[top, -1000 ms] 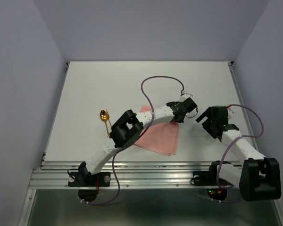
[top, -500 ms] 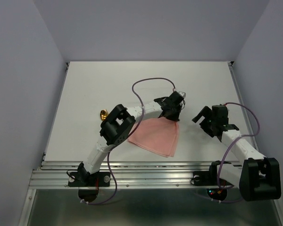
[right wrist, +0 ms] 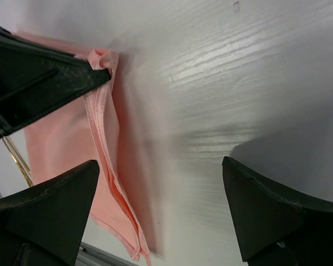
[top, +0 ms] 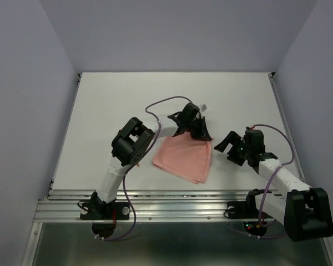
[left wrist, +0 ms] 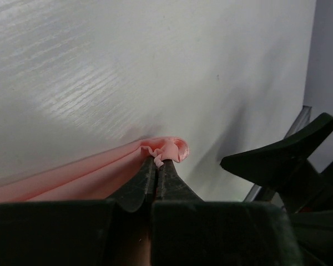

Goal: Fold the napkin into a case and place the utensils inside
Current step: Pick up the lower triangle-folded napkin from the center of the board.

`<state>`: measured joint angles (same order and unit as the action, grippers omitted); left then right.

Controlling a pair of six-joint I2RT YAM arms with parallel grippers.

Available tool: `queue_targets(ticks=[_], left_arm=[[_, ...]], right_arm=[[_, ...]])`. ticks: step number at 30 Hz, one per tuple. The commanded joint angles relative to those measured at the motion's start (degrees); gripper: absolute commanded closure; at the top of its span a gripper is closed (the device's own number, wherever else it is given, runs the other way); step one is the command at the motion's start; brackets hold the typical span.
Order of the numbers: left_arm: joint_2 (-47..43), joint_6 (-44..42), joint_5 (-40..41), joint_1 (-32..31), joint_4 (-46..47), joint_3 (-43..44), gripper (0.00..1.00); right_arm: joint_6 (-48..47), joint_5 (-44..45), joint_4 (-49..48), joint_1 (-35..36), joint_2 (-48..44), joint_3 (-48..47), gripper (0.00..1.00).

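The salmon-pink napkin (top: 183, 158) lies folded into a layered square in the middle of the table. My left gripper (top: 204, 136) is shut on its far right corner, and the left wrist view shows the bunched corner (left wrist: 169, 151) pinched between the closed fingers (left wrist: 139, 185). My right gripper (top: 228, 145) is open and empty just right of the napkin, with its jaws wide apart over the napkin's right edge (right wrist: 108, 166) and bare table. A thin gold utensil handle (right wrist: 18, 162) shows beyond the napkin in the right wrist view. In the top view the left arm hides the utensils.
The left arm (top: 134, 145) bends over the table's left middle. The metal rail (top: 172, 202) runs along the near edge. Grey walls stand on three sides. The white table (top: 155, 94) stretches behind the napkin.
My left gripper has stayed at the napkin corner, its arm now covering the gold spoon. My right gripper has moved left, closer to the napkin's right edge.
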<state>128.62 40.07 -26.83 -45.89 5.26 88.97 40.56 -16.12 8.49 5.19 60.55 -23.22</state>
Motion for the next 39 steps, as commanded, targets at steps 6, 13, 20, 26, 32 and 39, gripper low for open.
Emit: queue_targets(ticks=[6,13,20,26,32,39], left_arm=[[-2.32,8.79,-7.36,2.64,12.58,-1.96,1.0],[-1.44,9.23,-6.04,3.35,12.5,-1.96,1.0],[-0.82,10.02,-6.04,3.61,13.64,-2.39,1.0],[-0.39,10.9,-6.04,4.14,14.78,-2.92,1.0],[-0.91,11.6,-4.99,4.58,17.32,-4.5,1.0],[-1.53,15.12,-4.46,4.58,26.11,-7.93,1.0]], right_arm=[[0.75,1.35,-1.55,9.56,1.14,-0.42,0.03],[3.91,3.37,-3.04,15.11,2.9,0.28,0.13],[6.81,6.45,-6.81,20.2,6.14,1.08,0.33],[9.36,13.38,-6.03,25.04,10.29,-1.38,0.68],[10.51,25.16,5.03,25.04,7.82,-4.45,0.98],[7.0,34.82,20.06,25.04,12.3,-12.37,0.99]])
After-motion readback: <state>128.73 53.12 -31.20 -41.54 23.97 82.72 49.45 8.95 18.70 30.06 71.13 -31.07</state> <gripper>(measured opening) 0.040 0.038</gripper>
